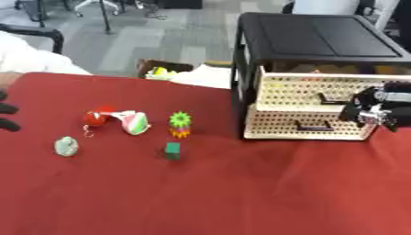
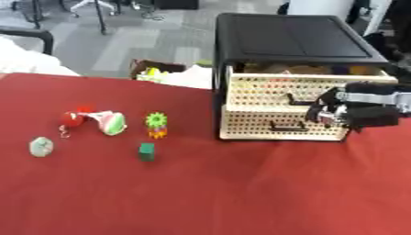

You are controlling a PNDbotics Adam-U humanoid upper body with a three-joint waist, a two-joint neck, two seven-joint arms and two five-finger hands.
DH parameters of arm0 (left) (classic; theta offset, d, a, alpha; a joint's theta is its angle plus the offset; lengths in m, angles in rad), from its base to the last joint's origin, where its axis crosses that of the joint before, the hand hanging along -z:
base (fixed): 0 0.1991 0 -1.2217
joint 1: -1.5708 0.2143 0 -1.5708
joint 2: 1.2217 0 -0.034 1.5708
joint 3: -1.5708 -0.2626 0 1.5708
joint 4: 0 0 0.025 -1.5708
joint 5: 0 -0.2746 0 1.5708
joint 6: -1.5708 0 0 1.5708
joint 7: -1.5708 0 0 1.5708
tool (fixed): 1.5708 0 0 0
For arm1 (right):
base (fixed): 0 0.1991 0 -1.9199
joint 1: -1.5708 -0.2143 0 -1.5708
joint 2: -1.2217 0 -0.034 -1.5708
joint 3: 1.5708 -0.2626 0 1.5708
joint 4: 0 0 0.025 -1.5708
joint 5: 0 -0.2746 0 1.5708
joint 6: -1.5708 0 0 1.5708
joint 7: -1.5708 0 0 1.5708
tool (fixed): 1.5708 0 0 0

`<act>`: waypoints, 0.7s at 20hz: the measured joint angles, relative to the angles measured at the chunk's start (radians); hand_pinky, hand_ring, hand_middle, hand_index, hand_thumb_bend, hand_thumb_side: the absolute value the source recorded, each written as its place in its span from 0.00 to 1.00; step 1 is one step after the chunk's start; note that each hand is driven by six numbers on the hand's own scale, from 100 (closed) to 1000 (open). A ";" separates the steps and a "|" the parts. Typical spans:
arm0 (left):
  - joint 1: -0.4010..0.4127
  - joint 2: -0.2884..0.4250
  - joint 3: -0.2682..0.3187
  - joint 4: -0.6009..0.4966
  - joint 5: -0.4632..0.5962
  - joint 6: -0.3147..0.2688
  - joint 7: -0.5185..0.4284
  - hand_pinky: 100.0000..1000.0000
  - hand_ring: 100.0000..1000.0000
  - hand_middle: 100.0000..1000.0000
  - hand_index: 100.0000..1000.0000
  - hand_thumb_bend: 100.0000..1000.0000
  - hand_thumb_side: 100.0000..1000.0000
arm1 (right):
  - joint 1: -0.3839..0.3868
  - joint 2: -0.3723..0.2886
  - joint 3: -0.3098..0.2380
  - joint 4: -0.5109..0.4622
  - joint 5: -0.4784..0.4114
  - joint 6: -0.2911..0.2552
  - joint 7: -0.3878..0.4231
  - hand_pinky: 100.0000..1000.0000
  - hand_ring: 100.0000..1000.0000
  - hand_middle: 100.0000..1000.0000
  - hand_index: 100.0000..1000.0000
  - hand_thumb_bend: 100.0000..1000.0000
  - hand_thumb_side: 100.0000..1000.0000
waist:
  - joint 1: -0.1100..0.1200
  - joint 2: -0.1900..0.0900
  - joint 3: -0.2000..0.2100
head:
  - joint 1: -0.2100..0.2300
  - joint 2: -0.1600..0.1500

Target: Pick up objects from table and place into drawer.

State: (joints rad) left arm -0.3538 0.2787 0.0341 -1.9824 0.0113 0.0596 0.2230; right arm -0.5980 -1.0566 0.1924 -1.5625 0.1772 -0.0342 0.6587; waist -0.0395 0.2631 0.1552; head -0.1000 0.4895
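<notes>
Five small things lie on the left of the red table (image 1: 241, 193): a red ball with a key ring (image 1: 96, 118), a white, green and red cone shape (image 1: 135, 122), a green and yellow gear stack (image 1: 180, 124), a green cube (image 1: 172, 150) and a pale green lump (image 1: 67, 146). At the right stands a black drawer unit (image 1: 317, 34) with two cream perforated drawers; the upper drawer (image 2: 265, 89) is pulled out a little. My right hand (image 2: 333, 111) hangs in front of the drawers' right part, beside the upper handle (image 2: 298, 98). My left hand (image 1: 6, 110) shows at the left edge, fingers relaxed, holding nothing.
Behind the table's far edge stands a brown box (image 1: 164, 69) with yellow-green things in it. Office chair legs stand on the grey floor beyond. The lower drawer (image 1: 305, 123) is pushed in.
</notes>
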 measured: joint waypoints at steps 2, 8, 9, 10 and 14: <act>0.000 0.000 0.000 0.000 0.000 0.000 0.000 0.39 0.52 0.52 0.81 0.00 0.98 | -0.008 0.007 0.000 0.019 0.011 -0.004 -0.004 0.23 0.61 0.68 0.78 0.00 1.00 | 0.000 0.003 0.005 | -0.002 -0.004; -0.008 0.000 0.000 0.000 0.000 0.000 0.000 0.39 0.52 0.52 0.81 0.00 0.98 | -0.020 0.025 0.000 0.074 0.036 -0.018 -0.017 0.25 0.64 0.71 0.79 0.00 1.00 | -0.001 0.015 0.017 | -0.006 -0.017; -0.008 0.000 0.000 0.000 0.000 -0.001 0.000 0.39 0.52 0.52 0.81 0.00 0.98 | -0.023 0.027 0.000 0.079 0.036 -0.020 -0.020 0.28 0.66 0.72 0.80 0.00 1.00 | -0.001 0.016 0.017 | -0.007 -0.018; -0.008 0.000 0.000 0.000 0.000 -0.001 -0.001 0.39 0.52 0.52 0.81 0.00 0.98 | -0.025 0.029 0.000 0.084 0.037 -0.023 -0.023 0.29 0.66 0.73 0.80 0.00 1.00 | -0.001 0.016 0.017 | -0.007 -0.020; -0.009 0.000 0.000 0.000 -0.001 -0.002 -0.002 0.39 0.52 0.52 0.81 0.00 0.98 | -0.029 0.033 0.000 0.098 0.037 -0.035 -0.034 0.29 0.66 0.73 0.80 0.00 1.00 | -0.001 0.020 0.017 | -0.007 -0.026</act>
State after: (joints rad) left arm -0.3624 0.2783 0.0341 -1.9823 0.0104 0.0578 0.2213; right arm -0.6273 -1.0234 0.1920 -1.4650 0.2137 -0.0690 0.6242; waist -0.0405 0.2833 0.1726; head -0.1067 0.4638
